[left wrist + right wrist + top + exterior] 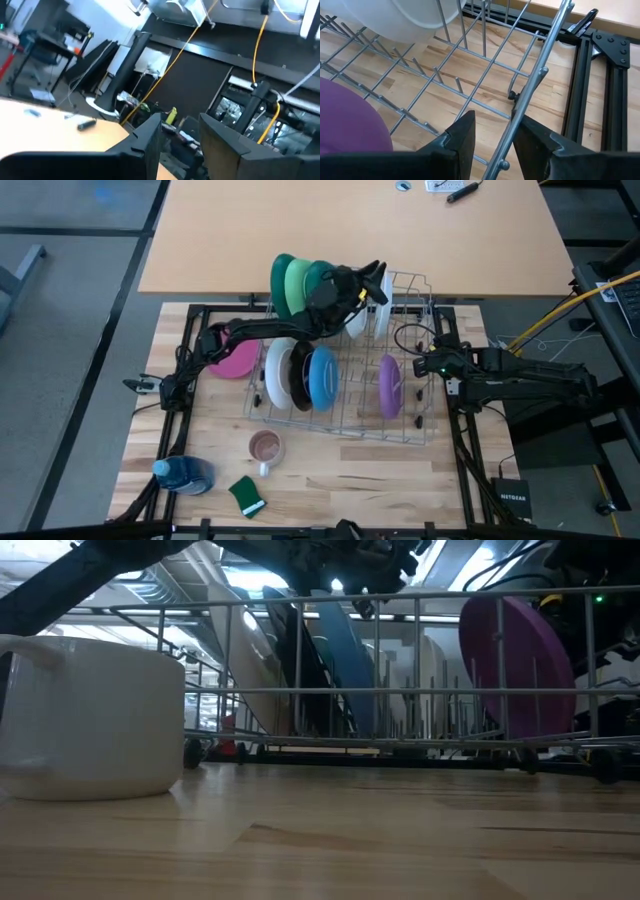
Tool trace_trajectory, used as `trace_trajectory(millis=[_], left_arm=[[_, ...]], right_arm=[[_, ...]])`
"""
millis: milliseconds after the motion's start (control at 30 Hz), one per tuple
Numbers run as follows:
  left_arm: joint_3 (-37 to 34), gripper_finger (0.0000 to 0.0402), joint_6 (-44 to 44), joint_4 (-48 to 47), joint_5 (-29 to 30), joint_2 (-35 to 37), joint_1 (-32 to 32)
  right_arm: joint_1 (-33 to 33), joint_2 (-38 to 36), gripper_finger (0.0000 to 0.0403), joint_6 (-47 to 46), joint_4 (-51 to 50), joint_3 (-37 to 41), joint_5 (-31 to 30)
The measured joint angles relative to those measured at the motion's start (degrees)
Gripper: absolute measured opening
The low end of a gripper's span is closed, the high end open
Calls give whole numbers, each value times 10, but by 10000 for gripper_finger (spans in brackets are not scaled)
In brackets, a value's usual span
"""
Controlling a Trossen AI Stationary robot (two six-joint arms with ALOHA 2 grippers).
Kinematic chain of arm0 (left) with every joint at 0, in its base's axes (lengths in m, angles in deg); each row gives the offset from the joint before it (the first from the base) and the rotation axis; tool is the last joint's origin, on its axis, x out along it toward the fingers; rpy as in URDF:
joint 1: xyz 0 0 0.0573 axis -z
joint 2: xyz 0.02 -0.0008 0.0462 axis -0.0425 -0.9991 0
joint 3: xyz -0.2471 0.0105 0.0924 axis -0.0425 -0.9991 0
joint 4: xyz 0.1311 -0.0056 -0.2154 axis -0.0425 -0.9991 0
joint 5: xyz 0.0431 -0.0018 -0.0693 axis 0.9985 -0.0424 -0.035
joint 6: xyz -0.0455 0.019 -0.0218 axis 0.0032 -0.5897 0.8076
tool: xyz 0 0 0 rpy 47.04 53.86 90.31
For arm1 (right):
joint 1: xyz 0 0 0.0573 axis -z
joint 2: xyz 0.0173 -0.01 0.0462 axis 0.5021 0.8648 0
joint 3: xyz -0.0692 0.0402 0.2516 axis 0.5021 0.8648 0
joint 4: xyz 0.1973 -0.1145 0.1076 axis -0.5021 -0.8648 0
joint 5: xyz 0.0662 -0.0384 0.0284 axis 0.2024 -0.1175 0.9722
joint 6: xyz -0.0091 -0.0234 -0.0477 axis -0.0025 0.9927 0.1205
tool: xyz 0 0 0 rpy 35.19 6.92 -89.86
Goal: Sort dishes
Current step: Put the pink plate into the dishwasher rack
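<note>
The left end effector (375, 280) hovers over the wire rack's (420, 430) twelve o'clock edge, fingers parted, empty. The right end effector (425, 365) sits at three o'clock, straddling the rim wire, gripping nothing. Green plates (295, 285), white plate (278, 372), blue plate (322, 377) and purple plate (388, 385) stand racked; a pink plate (235, 360) lies on the worktop (340, 480) at nine o'clock.

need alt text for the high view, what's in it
A wire dish rack on a wooden table holds upright plates: green ones at the back, white, black and blue in front, a purple one to the right. The left gripper hangs over the rack's back; the right gripper is at its right edge.
</note>
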Motion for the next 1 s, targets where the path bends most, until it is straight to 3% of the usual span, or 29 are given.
trace_trajectory(millis=[333, 600, 1000], left_arm=[[0, 117, -109, -76, -11, 58, 30], [0, 117, -85, -388, -79, 140, 41], [0, 117, -80, -723, -83, 251, 41]], right_arm=[[0, -1, 127, 1, -8, 0, -19], [0, -22, 127, 5, -13, 0, -10], [0, -77, 126, 15, -77, -34, 19]])
